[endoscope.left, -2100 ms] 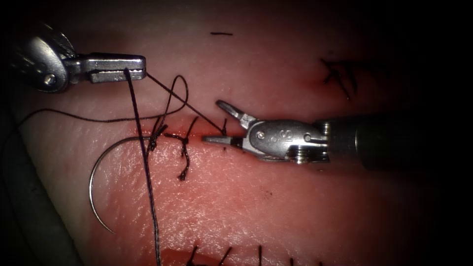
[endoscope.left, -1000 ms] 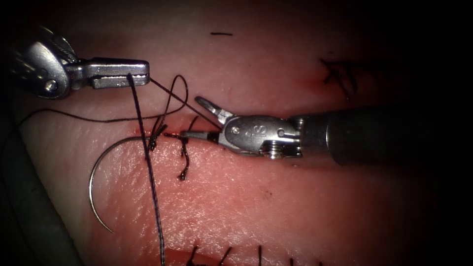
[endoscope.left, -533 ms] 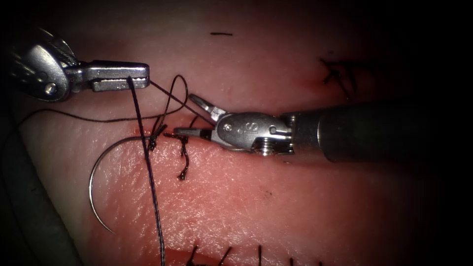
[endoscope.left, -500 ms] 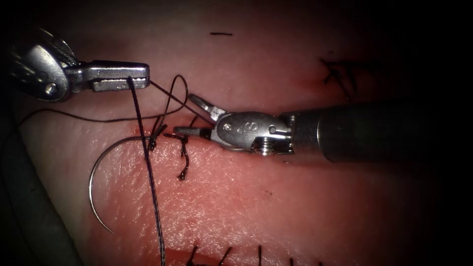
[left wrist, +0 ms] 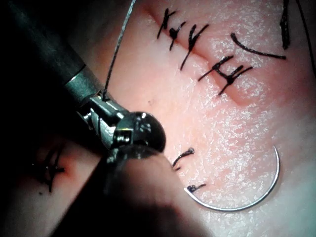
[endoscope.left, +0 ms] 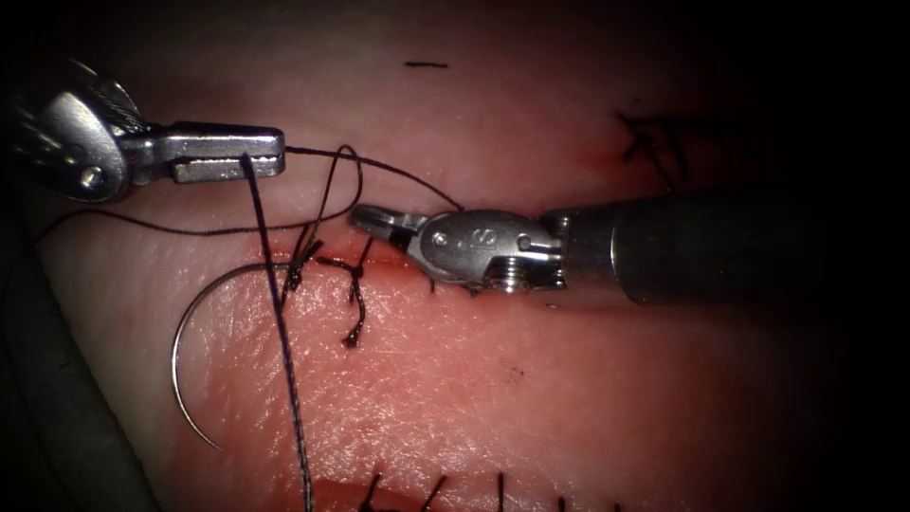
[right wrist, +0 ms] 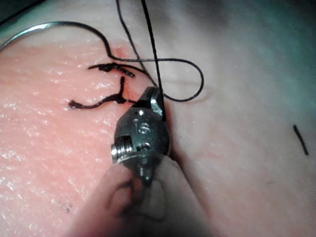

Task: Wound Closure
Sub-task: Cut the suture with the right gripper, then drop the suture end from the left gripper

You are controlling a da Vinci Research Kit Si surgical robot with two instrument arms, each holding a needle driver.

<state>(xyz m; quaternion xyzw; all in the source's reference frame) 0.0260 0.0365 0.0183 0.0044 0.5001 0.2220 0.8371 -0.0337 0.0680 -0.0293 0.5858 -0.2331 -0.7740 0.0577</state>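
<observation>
1. The left silver needle-driver gripper (endoscope.left: pixel 227 155) is clenched on the dark braided thread (endoscope.left: pixel 284 360).
2. The right silver gripper (endoscope.left: pixel 384 221) looks shut beside the cut, its hold unclear.
3. The thin curved steel needle (endoscope.left: pixel 185 322) lies free on the pink pork tissue (endoscope.left: pixel 531 398), left of the stitches.
4. Risk: slack loops may snag the needle.

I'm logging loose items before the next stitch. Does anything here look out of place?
Yes: the needle lies loose on the tissue, held by neither claw. The left claw is shut on thread; the right claw looks shut, its hold unclear.
</observation>
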